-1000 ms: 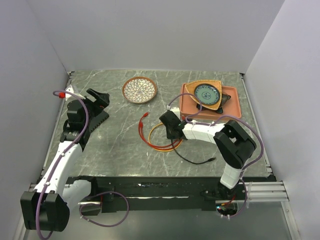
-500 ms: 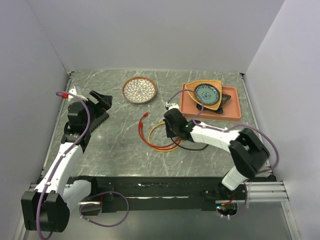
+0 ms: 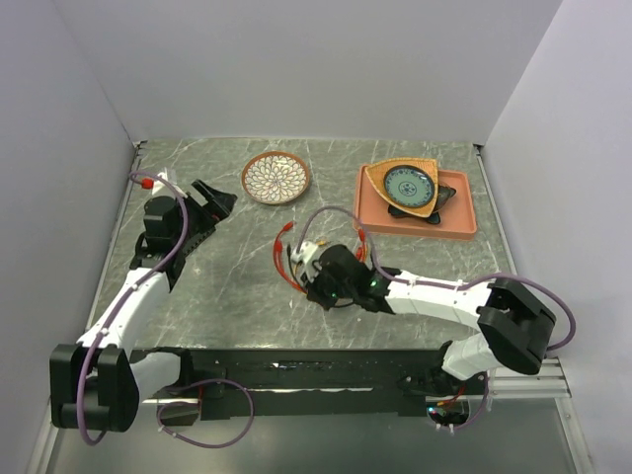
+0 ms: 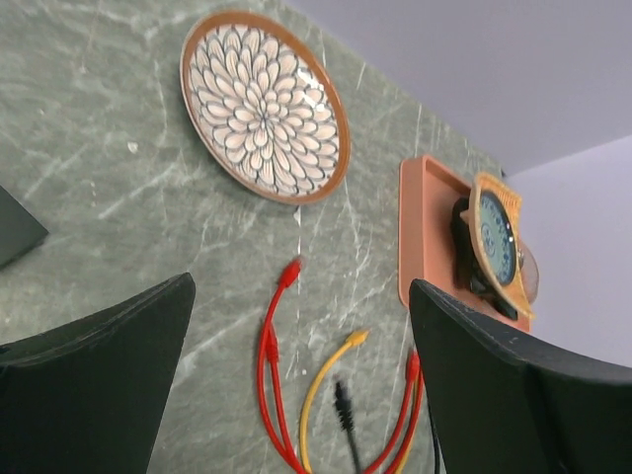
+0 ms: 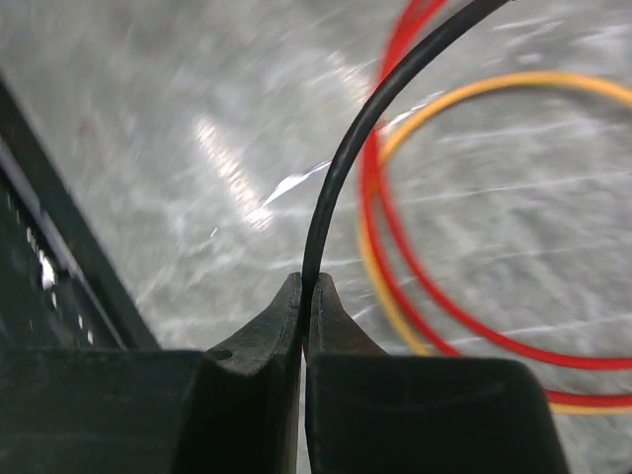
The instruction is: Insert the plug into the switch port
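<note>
The switch (image 3: pixel 186 245), a flat black box, lies at the table's left, and only a dark corner of the switch (image 4: pixel 14 227) shows in the left wrist view. My left gripper (image 3: pixel 215 200) hovers open over its far end, and the left gripper (image 4: pixel 301 286) holds nothing. My right gripper (image 5: pixel 307 286) is shut on a thin black cable (image 5: pixel 341 168) near mid-table. From above, the right gripper (image 3: pixel 318 286) is low by the cable loops. The black plug (image 4: pixel 340 393) at that cable's end points away from the arms, blurred. Red cables (image 3: pixel 283 259) and a yellow cable (image 4: pixel 321 380) lie beside it.
A floral plate (image 3: pixel 276 178) sits at the back centre. At the back right, an orange tray (image 3: pixel 464 225) holds an orange dish with a blue bowl (image 3: pixel 408 184). The black front rail (image 3: pixel 296 365) runs along the near edge, close to my right gripper.
My right gripper has shut on the black cable and swung left and toward the near edge with it. The left gripper has shifted slightly right and down and stays open.
</note>
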Controlling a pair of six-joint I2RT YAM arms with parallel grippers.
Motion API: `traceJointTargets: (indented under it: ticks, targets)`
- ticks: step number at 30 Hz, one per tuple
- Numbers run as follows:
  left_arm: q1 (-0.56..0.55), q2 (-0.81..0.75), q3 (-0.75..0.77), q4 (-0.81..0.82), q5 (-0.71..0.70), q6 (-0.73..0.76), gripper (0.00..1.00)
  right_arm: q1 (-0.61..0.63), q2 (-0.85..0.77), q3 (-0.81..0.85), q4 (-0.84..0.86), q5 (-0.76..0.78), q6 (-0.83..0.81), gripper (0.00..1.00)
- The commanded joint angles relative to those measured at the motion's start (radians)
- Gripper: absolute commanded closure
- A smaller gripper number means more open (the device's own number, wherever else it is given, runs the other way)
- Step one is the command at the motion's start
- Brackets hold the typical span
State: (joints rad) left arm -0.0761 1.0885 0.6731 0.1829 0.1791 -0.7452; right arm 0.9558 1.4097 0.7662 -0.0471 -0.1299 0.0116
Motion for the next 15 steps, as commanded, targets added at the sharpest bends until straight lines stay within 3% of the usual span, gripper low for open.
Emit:
traceJointTargets:
  ticks: [1, 2, 4, 5, 7, 8, 10, 15]
  targets:
    - [0.002, 0.047, 0.026, 0.047, 0.118, -0.006, 0.04, 0.057, 0.029, -0.019, 0.009, 0.018, -0.099, 0.97]
    - [0.002, 0.053, 0.020, 0.053, 0.146, -0.008, 0.04, 0.060, 0.041, -0.015, 0.001, 0.035, -0.091, 0.79]
    - [0.002, 0.057, -0.004, 0.091, 0.210, -0.026, 0.04, 0.066, 0.061, -0.005, -0.013, 0.061, -0.088, 0.67]
    - [0.001, 0.054, -0.036, 0.105, 0.224, -0.034, 0.04, 0.069, 0.061, -0.005, -0.008, 0.070, -0.081, 0.53]
    - [0.001, 0.030, -0.073, 0.130, 0.252, -0.057, 0.04, 0.069, 0.045, -0.007, 0.009, 0.090, -0.067, 0.41]
    - [0.001, 0.005, -0.104, 0.132, 0.249, -0.062, 0.04, 0.067, 0.038, -0.005, 0.015, 0.098, -0.056, 0.30]
    - [-0.001, -0.024, -0.135, 0.132, 0.231, -0.074, 0.04, 0.067, 0.028, 0.005, 0.039, 0.102, -0.044, 0.17]
    - [-0.001, -0.099, -0.187, 0.107, 0.192, -0.071, 0.04, 0.066, 0.139, 0.135, -0.002, 0.156, 0.023, 0.16]
